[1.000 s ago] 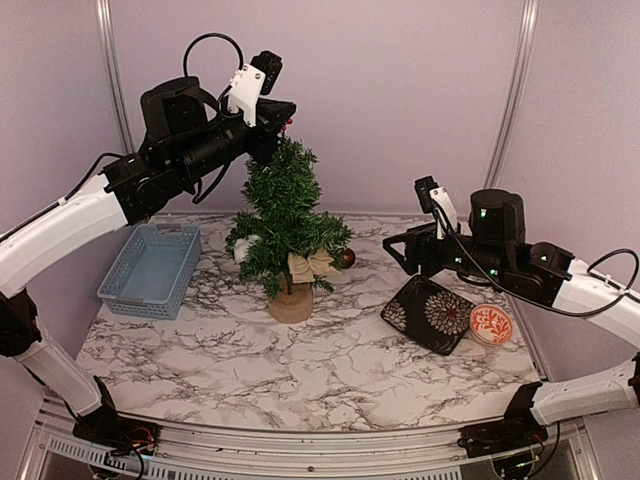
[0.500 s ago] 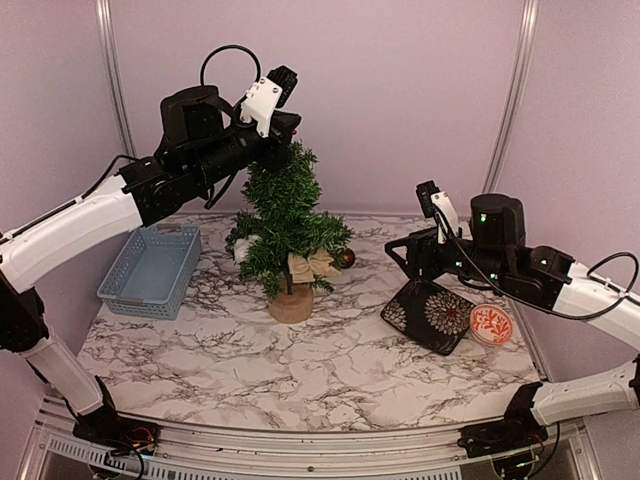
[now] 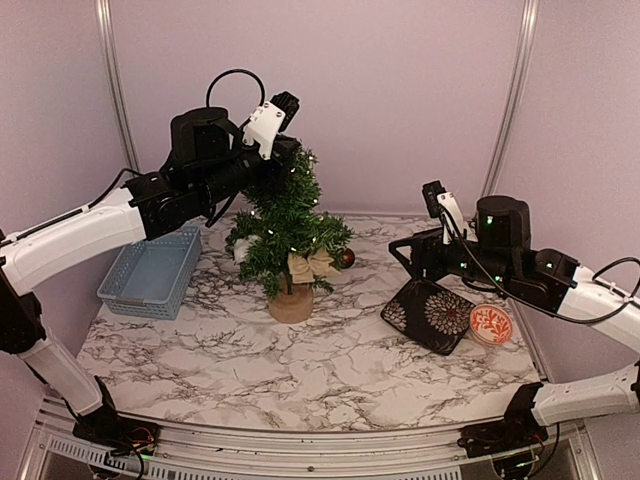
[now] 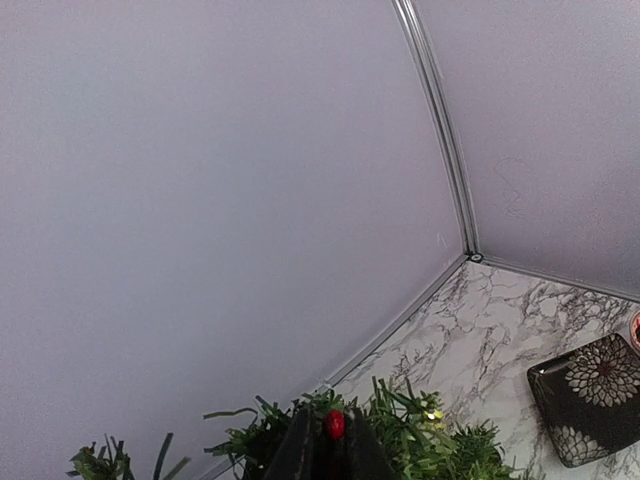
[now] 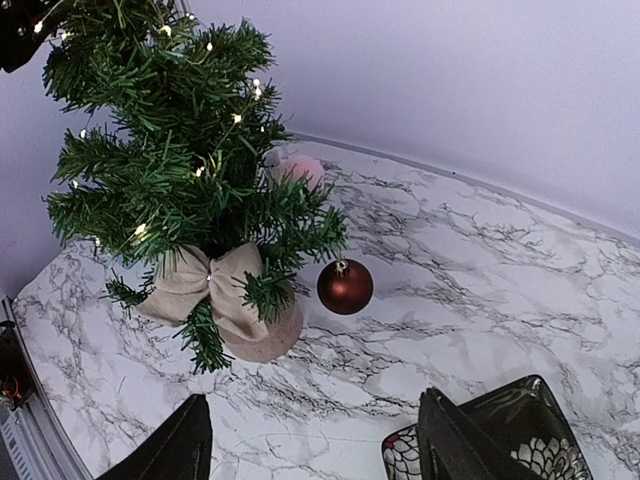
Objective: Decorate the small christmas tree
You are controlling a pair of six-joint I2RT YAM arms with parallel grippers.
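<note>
1. The small christmas tree (image 3: 290, 225) has bristly dark-green needles dotted with tiny warm lights. It stands upright on a round tan wooden stump (image 5: 265, 340) on the marbled table (image 3: 330, 400).
2. A burlap bow (image 5: 200, 280) and a glossy dark-red bauble (image 5: 345, 286) hang low on its branches.
3. The left gripper (image 4: 332, 455) sits at the treetop. Its fingers are nearly together, pinching a small red ball (image 4: 334, 424) just above the top needles.
4. The right gripper (image 5: 320, 450) is spread wide and holds nothing. It hovers to the right of the tree, apart from it, by the near corner of a black flower-patterned square plate (image 3: 432, 315).
5. A blue plastic lattice basket (image 3: 150, 270) lies to the left of the tree.
</note>
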